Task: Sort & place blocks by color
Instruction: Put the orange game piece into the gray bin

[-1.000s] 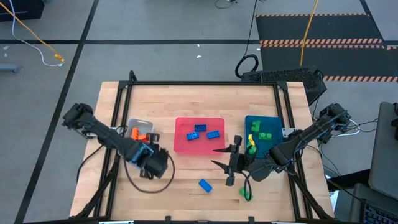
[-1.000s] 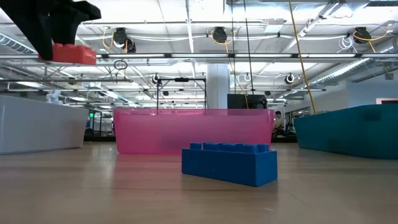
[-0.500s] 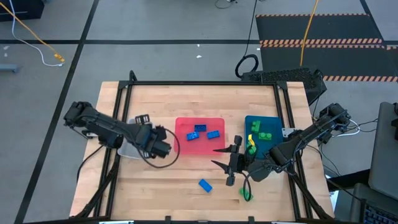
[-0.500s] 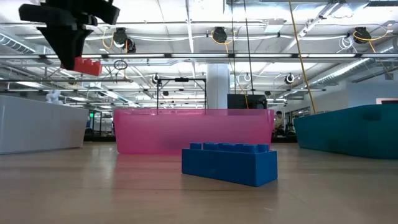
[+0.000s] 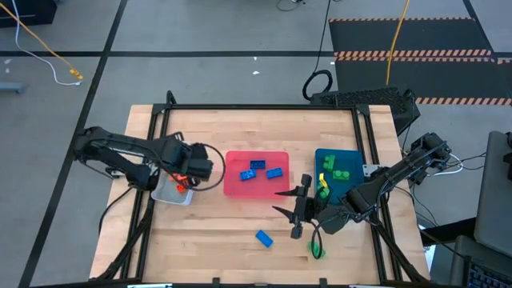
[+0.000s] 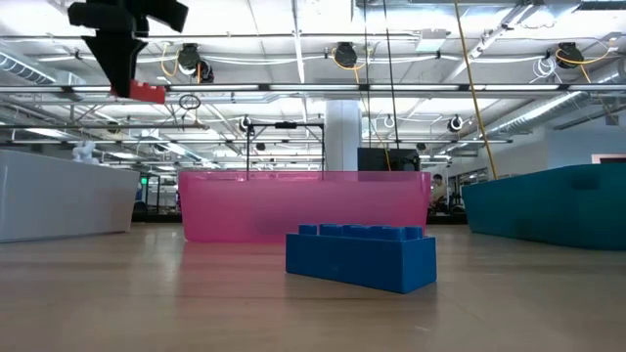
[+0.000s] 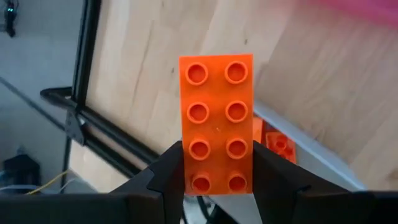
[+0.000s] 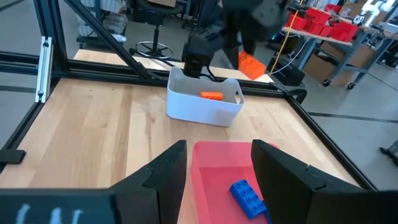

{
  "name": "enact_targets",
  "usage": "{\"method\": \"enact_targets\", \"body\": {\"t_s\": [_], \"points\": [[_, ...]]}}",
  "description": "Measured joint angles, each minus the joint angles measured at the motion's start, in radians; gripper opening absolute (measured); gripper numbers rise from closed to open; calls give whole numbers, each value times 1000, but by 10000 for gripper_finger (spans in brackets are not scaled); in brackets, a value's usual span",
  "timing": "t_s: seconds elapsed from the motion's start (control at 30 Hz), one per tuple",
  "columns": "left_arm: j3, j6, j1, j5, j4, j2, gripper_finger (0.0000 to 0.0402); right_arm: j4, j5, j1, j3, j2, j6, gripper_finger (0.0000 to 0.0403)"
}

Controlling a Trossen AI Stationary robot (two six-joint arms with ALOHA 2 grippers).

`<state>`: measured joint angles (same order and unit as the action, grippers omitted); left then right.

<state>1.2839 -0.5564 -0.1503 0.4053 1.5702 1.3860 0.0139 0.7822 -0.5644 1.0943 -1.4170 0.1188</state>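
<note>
We hold the orange eight-stud brick [image 7: 217, 124], light, rigid and slick-sided, clamped across its long sides in the left gripper [image 7: 217, 163] above the grey tray [image 5: 170, 193] at 9 o'clock, while the right gripper [image 8: 219, 163] waits with fingers apart at 5 o'clock.

We find no writing, label, brand, number or sign that can be read in any of the views. The bricks, the trays and the counter show plain surfaces, and anything in the room behind them is too small or too blurred for us to make out.
</note>
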Motion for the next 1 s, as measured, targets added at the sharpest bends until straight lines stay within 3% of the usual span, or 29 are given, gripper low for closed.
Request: {"method": "enact_targets", "body": {"t_s": [1.0], "points": [[0, -60, 91, 0, 1, -270, 145, 18, -2, 0, 0, 0, 27, 176]]}}
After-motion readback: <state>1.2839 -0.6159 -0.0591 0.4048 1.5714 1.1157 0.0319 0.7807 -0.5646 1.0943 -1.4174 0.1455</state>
